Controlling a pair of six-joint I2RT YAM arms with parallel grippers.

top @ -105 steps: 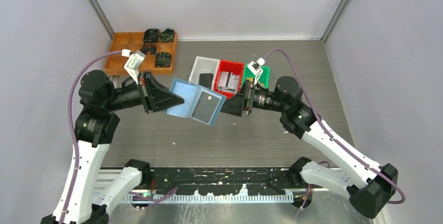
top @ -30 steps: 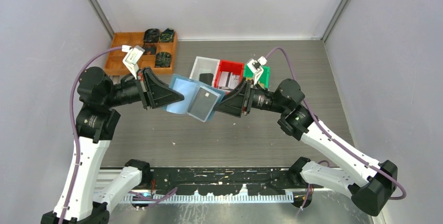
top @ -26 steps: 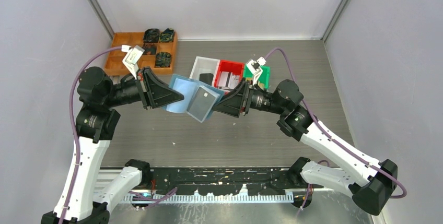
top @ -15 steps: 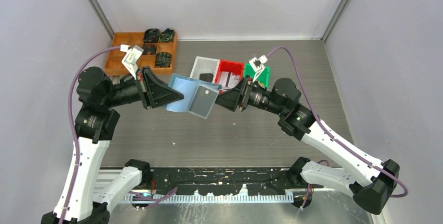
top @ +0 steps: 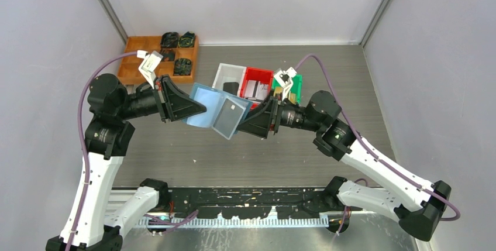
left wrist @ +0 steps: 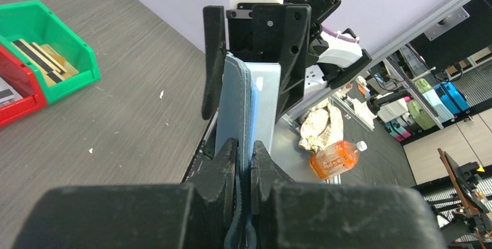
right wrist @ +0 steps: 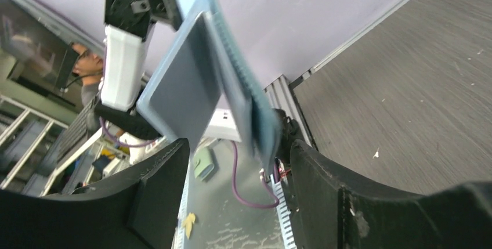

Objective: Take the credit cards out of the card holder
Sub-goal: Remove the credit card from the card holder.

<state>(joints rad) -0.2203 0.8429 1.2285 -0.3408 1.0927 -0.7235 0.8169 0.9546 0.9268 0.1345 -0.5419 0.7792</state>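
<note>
Jaws pinched tight: my left gripper (top: 199, 109) holds one edge of the card holder (top: 217, 113) in mid-air.
My right gripper (right wrist: 235, 150) gapes wide, fingers astride the holder's opposite edge, clamping nothing. The holder hangs open between my arms, bare table (top: 263, 151) below it. The bins (top: 257, 81) sit just behind, with tan credit cards (left wrist: 51, 66) in the green one.

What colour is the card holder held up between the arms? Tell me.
Light blue inside; the card holder shows best in the top external view.
</note>
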